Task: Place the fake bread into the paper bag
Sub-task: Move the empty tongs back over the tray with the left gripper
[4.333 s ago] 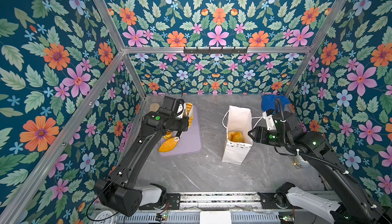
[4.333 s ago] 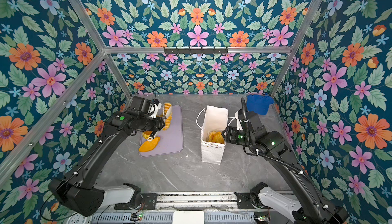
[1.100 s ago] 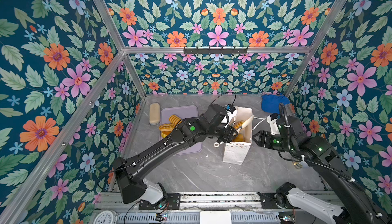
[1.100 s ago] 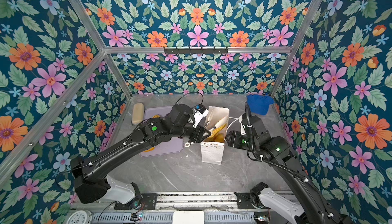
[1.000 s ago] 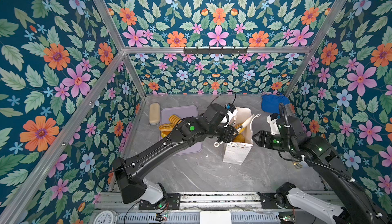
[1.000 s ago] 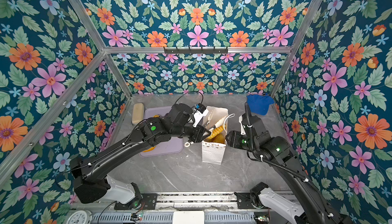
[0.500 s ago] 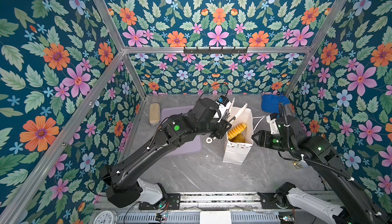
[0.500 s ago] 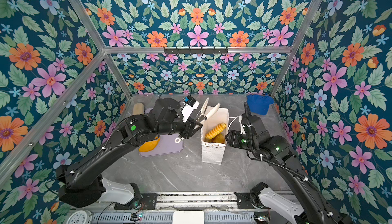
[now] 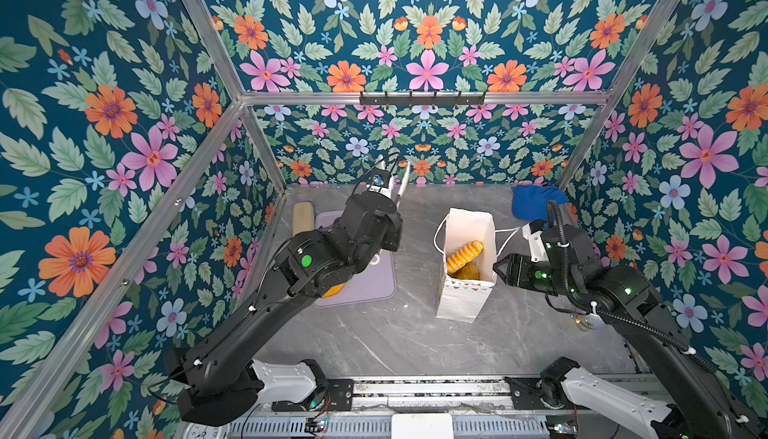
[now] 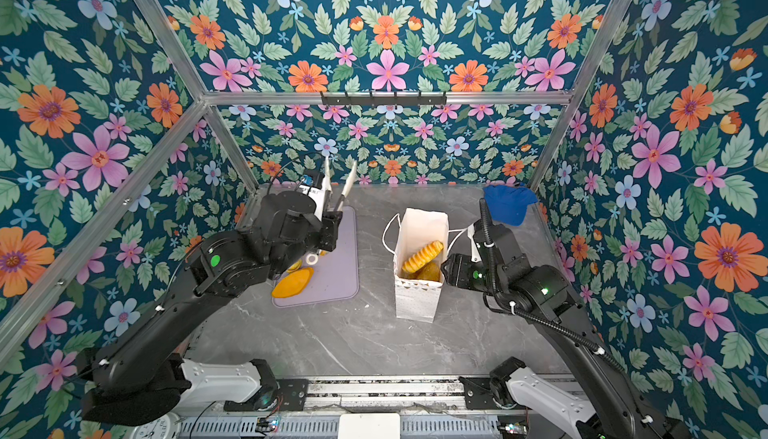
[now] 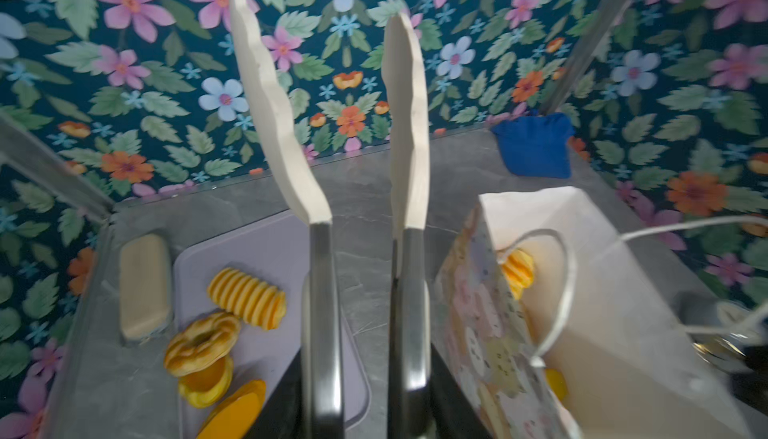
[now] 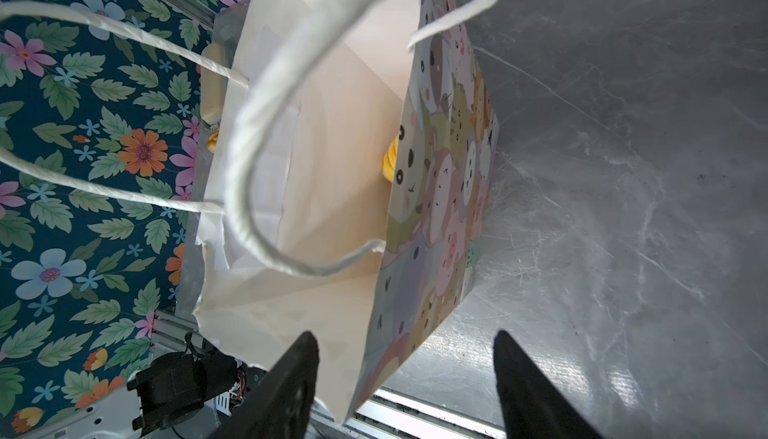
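White paper bag (image 9: 461, 304) stood upright on the grey table (image 9: 374, 345) with some of the fake bread (image 9: 464, 255) inside. The right gripper (image 12: 403, 335) had its jaws spread around the bag's near corner, probably just to steady it. Left gripper (image 10: 340, 162) hung empty and parted over the purple mat (image 10: 340, 258), where a doughnut (image 11: 202, 343) and other pieces lay, with clear room between mat and bag.

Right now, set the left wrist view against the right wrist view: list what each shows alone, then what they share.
Left wrist only: the open, empty left gripper, the lilac tray with a ridged loaf, ring doughnut, small tart and oval bun, and the blue cap. Right wrist only: the open right gripper, its jaws either side of the paper bag's near corner. Both: that bag, yellow bread inside it, the beige bar.
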